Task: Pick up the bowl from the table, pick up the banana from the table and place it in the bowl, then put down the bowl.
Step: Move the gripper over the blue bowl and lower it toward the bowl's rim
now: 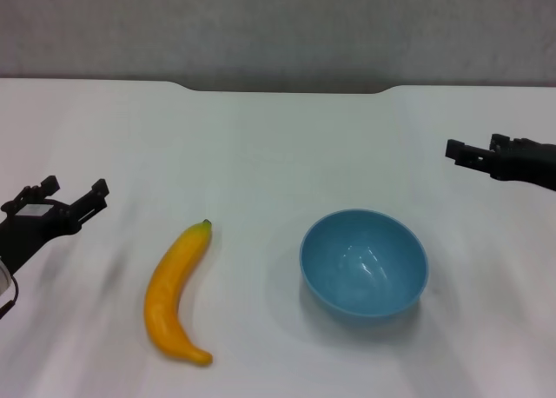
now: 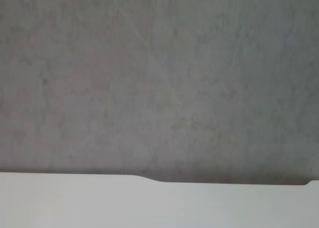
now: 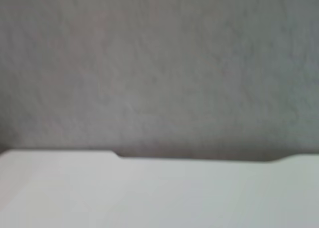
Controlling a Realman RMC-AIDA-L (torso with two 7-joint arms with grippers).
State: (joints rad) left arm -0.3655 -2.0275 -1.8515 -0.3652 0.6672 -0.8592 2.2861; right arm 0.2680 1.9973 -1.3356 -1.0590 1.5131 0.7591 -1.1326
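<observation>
Progress nil, judging by layout: bowl (image 1: 364, 262) upright on counter (image 1: 278, 155), right of centre, empty; banana (image 1: 176, 295) flat on counter to its left, stem tip pointing away from robot, near but not touching bowl. Nothing lifted, nothing held. All three steps outstanding: lift bowl, lift banana and drop into bowl, set bowl down. Left gripper (image 1: 73, 195) at left edge of head view, fingers apart and empty, well clear of banana, pointing inward. Right gripper (image 1: 479, 152) at right edge, farther back than bowl and well apart from it; fingers apart. Likely pairing, as a guess from positions only: right arm for bowl, left arm for banana. Banana longer than bowl is wide, so expected to rest tilted against rim rather than lie flat inside. View comparison: head view alone carries both objects and both grippers. Left wrist view gives only grey wall (image 2: 159, 78) above far counter edge with its shallow notch; no fingers, no objects. Right wrist view much the same: wall over notched far edge, no bowl, no fingers. Wrist cameras therefore aimed across counter rather than down at work.
</observation>
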